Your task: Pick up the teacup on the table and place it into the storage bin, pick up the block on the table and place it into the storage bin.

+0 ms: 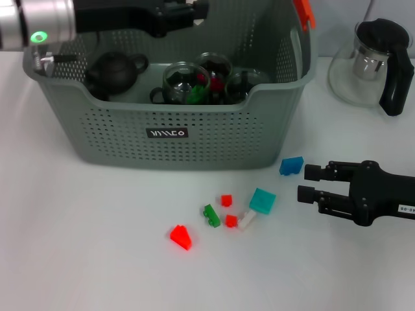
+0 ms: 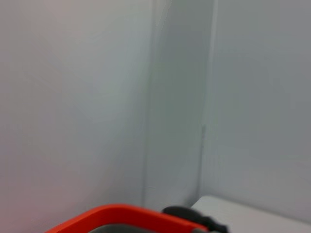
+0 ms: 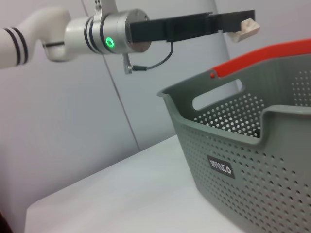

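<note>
The left gripper is held high above the storage bin, over its back part, and its jaws are seen closed on a small cream-white block in the right wrist view. In the head view the left gripper reaches across the top edge of the picture, and the held block cannot be made out there.

Below those jaws, inside the bin, a dark teapot and several glass teacups with coloured pieces among them are seen. An orange handle top is visible on the bin's far right rim.

The right gripper is held low over the white table, outside the bin and well apart from its front wall. Its jaws are parted, with nothing between them. Just ahead of the upper fingertip, close to the bin's right front corner, a blue block is found. Further ahead of the jaws a teal block, a white block, two small red blocks, a green block and a larger red block are scattered. Behind the right gripper, beyond the bin's right end, a glass kettle with a black handle is seen.
</note>
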`<action>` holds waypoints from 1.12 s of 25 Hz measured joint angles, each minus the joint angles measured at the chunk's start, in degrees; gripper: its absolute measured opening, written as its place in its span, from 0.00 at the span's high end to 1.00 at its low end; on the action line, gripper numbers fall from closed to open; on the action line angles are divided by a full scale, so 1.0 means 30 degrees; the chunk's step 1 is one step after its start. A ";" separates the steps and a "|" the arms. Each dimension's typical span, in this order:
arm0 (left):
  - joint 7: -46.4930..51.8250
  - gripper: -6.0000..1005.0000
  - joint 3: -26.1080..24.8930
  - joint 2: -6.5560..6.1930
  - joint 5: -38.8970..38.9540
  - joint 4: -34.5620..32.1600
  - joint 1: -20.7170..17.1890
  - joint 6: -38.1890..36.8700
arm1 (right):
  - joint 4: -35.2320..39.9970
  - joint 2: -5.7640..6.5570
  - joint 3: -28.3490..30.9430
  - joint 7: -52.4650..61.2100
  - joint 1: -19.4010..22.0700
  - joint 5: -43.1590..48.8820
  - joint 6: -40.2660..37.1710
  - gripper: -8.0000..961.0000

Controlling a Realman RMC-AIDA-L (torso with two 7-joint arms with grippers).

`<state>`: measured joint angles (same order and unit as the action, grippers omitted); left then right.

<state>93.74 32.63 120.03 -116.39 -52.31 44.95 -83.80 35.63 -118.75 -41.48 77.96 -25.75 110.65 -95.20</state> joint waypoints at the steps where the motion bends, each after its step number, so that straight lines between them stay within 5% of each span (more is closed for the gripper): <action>1: 0.0393 0.55 0.0820 0.0001 -0.0011 -0.0283 -0.0033 0.0686 | -0.0064 -0.0010 0.0000 -0.0016 -0.0007 0.0002 0.0131 0.44; 11: 0.5860 0.54 0.6568 -0.0150 -0.3854 -0.0864 0.0281 0.6583 | -0.0472 -0.0029 0.0000 -0.0234 -0.0182 -0.0121 0.0330 0.44; 19: 0.6442 0.53 0.7169 0.0423 -0.4612 -0.2005 -0.0071 0.7110 | -0.0472 -0.0044 -0.0002 -0.0124 -0.0280 -0.0148 0.0346 0.44; 23: 0.6181 0.43 0.6960 0.0687 -0.2524 -0.3901 -0.1474 0.5935 | -0.0467 -0.0023 0.0001 -0.0116 -0.0291 -0.0150 0.0197 0.44; 28: 0.3070 0.39 0.5439 0.0779 0.3832 -0.4618 -0.4331 0.1937 | -0.0460 -0.0031 -0.0002 -0.0230 -0.0168 -0.0146 0.0154 0.44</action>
<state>102.95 48.94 122.36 -104.90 -66.16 31.96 -77.99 34.25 -118.84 -41.49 77.27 -26.25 110.21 -94.73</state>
